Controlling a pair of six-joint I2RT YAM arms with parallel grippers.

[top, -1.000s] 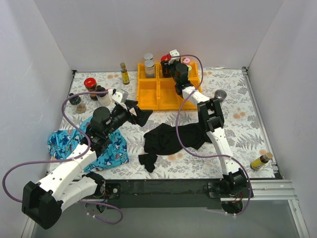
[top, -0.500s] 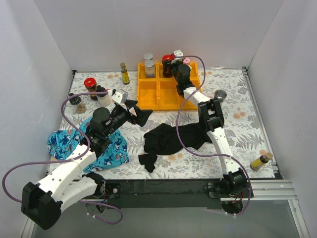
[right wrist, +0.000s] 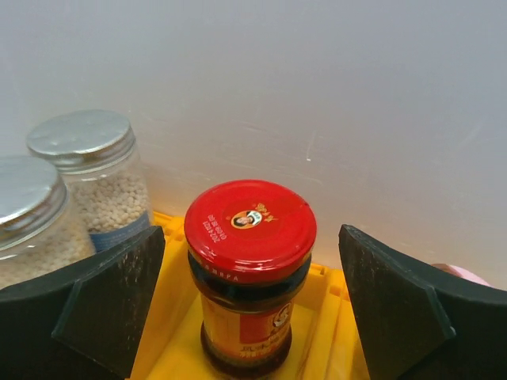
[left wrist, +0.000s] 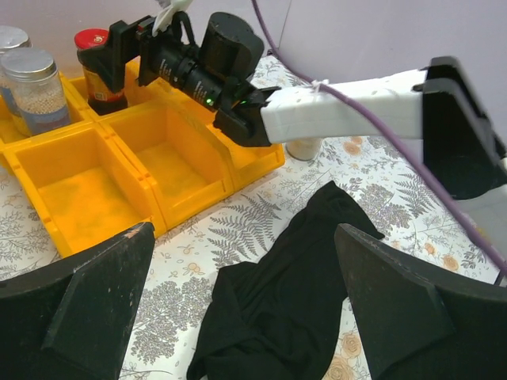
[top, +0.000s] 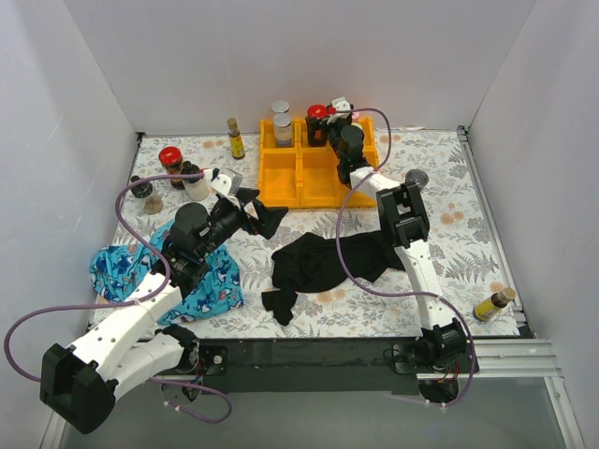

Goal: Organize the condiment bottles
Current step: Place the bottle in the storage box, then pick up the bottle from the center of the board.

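Top view: the right jaws stand wide around a red-lidded jar [top: 316, 123] in the back middle compartment of the orange tray [top: 281, 180]. The left jaws gape wide over the table [top: 449, 234].

Left wrist view: the left jaws are spread wide, with a black cloth [left wrist: 285, 301] below.

Right wrist view: the red-lidded jar stands upright between the spread jaws and touches neither. Silver-lidded jars [right wrist: 91, 170] stand beside it.

Not much to read here. In the right wrist view, the red-lidded jar [right wrist: 249, 269] carries a small emblem with a portrait at the middle of its lid. A curved line of dark stamped characters sits beside it, too small to make out. Its red and yellow front label shows another tiny portrait, no legible words. The silver-lidded jar [right wrist: 95, 178] to its left has a blue-edged label, unreadable.
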